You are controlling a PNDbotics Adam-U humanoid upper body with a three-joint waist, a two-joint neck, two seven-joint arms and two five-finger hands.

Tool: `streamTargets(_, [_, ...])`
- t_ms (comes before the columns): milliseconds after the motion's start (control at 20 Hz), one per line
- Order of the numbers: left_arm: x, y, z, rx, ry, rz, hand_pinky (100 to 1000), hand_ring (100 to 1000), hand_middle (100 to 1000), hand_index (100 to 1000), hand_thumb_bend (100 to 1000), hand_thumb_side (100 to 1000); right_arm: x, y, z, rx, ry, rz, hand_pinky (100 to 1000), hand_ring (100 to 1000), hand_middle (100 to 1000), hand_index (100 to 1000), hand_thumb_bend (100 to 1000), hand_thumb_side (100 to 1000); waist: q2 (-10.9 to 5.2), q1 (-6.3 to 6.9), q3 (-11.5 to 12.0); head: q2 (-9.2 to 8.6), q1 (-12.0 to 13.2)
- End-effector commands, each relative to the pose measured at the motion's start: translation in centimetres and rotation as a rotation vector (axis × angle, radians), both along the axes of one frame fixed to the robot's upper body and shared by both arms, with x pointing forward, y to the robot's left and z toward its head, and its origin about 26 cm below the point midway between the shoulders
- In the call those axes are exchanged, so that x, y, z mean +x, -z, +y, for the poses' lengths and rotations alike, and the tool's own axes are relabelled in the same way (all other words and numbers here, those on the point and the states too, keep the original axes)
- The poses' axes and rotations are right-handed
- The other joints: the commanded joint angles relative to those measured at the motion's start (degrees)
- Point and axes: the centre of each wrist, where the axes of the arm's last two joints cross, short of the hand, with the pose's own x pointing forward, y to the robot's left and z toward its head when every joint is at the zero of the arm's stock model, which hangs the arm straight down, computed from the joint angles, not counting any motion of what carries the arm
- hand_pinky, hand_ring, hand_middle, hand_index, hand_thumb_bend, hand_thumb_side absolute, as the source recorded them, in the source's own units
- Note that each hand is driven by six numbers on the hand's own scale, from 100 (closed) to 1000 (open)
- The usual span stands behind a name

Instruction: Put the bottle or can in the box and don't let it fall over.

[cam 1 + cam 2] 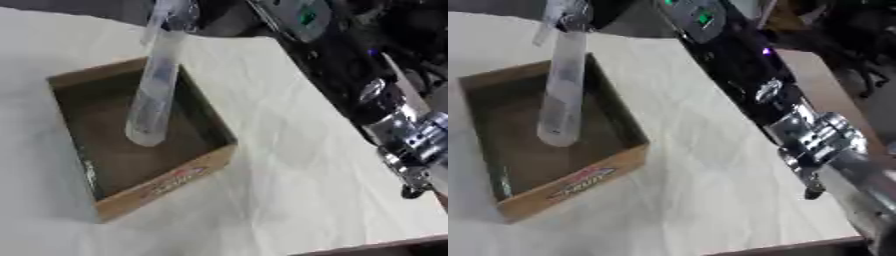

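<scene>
- At the left, an open cardboard box [140,150] sits on a pale cloth-covered table [297,165], with low walls and a printed label on its near side.
- A tall clear bottle [156,95] hangs over the inside of the box, base down and near the floor. It leans, with its top tilted toward the far side.
- The right hand [579,15] holds the bottle by its top at the upper edge. Its fingers appear wrapped around the neck, though they are partly cut off.
- Risk: the bottle is narrow and tilted, so letting go before its base sits flat would probably tip it against a wall or onto its side.
- At the right, the black and silver right arm [815,135] crosses the table.
- The left hand does not show.
</scene>
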Motion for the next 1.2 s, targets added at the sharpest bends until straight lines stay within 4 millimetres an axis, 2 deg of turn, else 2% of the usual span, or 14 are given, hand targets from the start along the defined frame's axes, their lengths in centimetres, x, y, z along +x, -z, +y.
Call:
streamTargets(50, [-0.2,-1.0,0.1,0.016,-0.008,-0.034,690,510,654,818,121,757,-0.5,-0.8,-0.1,-0.063,-0.006,-0.055,728,802,823,746,411,100,-0.77,0.52,-0.1,-0.50,0.3])
streamTargets(150, [-0.2,-1.0,0.1,0.017,-0.007,-0.035,691,510,654,818,121,756,-0.4,-0.6,-0.1,-0.115,-0.022,-0.065,813,918,914,808,523,100,-0.78,0.51,-0.2,-0.33,0.4])
streamTargets(200, [-0.2,-1.0,0.1,0.017,-0.007,-0.035,692,510,654,818,121,756,-0.4,-0.5,-0.1,-0.140,-0.028,-0.070,850,980,965,849,551,100,-0.83,0.52,-0.3,-0.25,0.4])
streamTargets(300, [-0.3,-1.0,0.1,0.017,-0.010,-0.035,692,510,654,818,121,756,-0.4,-0.3,-0.4,-0.188,-0.030,-0.081,857,1000,1000,867,527,100,-0.93,0.55,-0.5,-0.14,0.7])
streamTargets(450, [-0.3,-1.0,0.2,0.015,-0.012,-0.034,693,510,654,818,121,756,-0.2,0.3,-0.9,-0.238,-0.029,-0.070,859,1000,1000,872,540,100,-1.04,0.60,-0.8,0.06,1.0])
streamTargets(500, [-0.3,-1.0,0.2,0.015,-0.012,-0.034,693,510,654,818,121,755,-0.2,0.5,-1.0,-0.249,-0.027,-0.065,859,1000,1000,872,492,100,-1.09,0.63,-1.0,0.12,1.1])
streamTargets(750, [-0.3,-0.9,0.2,0.015,-0.015,-0.028,693,510,652,818,122,756,-0.2,0.9,-1.8,-0.242,-0.024,-0.047,860,999,1000,871,474,100,-1.40,0.79,-1.9,0.27,1.7])
streamTargets(1200, [-0.5,-0.5,0.5,0.020,-0.025,-0.012,693,510,647,817,121,755,-2.0,-0.4,-3.7,-0.176,-0.014,-0.060,851,981,1000,865,460,100,-2.31,1.44,-4.2,0.75,3.2])
